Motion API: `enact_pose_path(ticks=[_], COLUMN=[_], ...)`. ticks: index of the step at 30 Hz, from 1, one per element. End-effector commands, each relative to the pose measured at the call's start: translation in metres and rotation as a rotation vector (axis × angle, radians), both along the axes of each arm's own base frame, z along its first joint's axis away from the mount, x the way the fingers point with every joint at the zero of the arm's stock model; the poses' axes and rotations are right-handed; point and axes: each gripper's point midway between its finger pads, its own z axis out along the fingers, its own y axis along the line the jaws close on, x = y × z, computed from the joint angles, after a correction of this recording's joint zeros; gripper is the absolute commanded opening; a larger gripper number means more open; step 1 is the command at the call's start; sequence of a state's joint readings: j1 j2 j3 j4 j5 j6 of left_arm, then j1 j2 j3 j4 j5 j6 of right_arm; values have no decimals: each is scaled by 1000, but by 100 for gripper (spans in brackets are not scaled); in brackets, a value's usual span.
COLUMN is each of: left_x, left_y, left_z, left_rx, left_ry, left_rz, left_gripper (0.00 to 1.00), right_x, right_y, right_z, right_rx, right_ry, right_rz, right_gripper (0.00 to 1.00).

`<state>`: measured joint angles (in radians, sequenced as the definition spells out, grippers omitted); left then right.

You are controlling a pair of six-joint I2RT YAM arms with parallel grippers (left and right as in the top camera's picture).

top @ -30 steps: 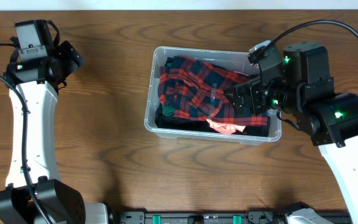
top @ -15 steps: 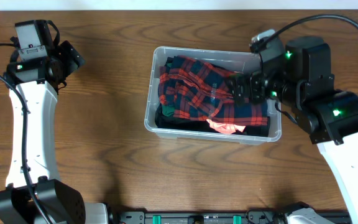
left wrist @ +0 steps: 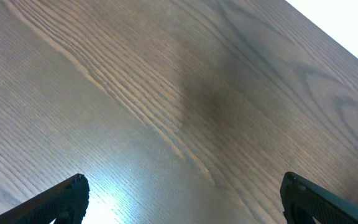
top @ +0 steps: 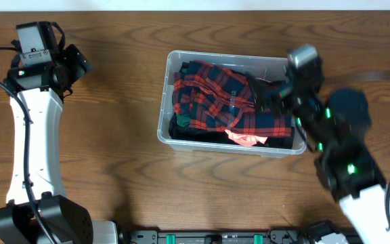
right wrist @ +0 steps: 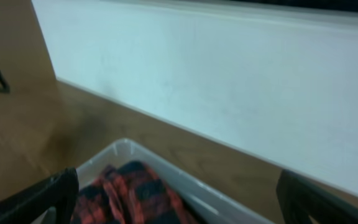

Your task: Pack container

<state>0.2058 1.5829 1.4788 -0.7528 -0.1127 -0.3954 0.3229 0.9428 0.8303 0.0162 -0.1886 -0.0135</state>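
The clear plastic container [top: 164, 108] stands mid-table, filled with a red and dark plaid garment [top: 212, 95] over black cloth [top: 193, 134] and a bit of pink cloth [top: 244, 139]. My right gripper [top: 272, 95] is blurred above the container's right end, open and empty. In the right wrist view the open fingers [right wrist: 178, 180] frame the container's rim [right wrist: 123, 148] and the plaid garment [right wrist: 126, 190] below. My left gripper [top: 80, 64] is at the far left, away from the container. In the left wrist view it [left wrist: 184, 182] is open over bare wood.
A white wall [right wrist: 229, 81] runs behind the table's far edge. The wooden table top [top: 100, 163] surrounds the container on all sides. A dark rail [top: 215, 237] lies along the front edge.
My right arm has lifted a little, still over the container's right end, and is blurred with motion. The left arm and the clothes have not moved.
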Motion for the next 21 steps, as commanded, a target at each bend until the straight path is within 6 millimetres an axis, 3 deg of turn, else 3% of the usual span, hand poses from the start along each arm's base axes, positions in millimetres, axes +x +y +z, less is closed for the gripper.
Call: enact_pose_path(ticks=[1,11,21], left_x=[0,0,0], left_y=[4,4,4], left_z=[3,3,3], left_rx=[14,14,14], left_ry=[-3,-3,-3], left_rz=[12,12,12], left_gripper=[98,98,98], right_x=[-18,-57,-71], right_y=[-12,-48,-79], right_z=[-32,-88,-112], right_rx=[-4,33,47], right_ry=[-26,-150,-202], right_rz=[-28,-110,-251], right_gripper=[99,99,99])
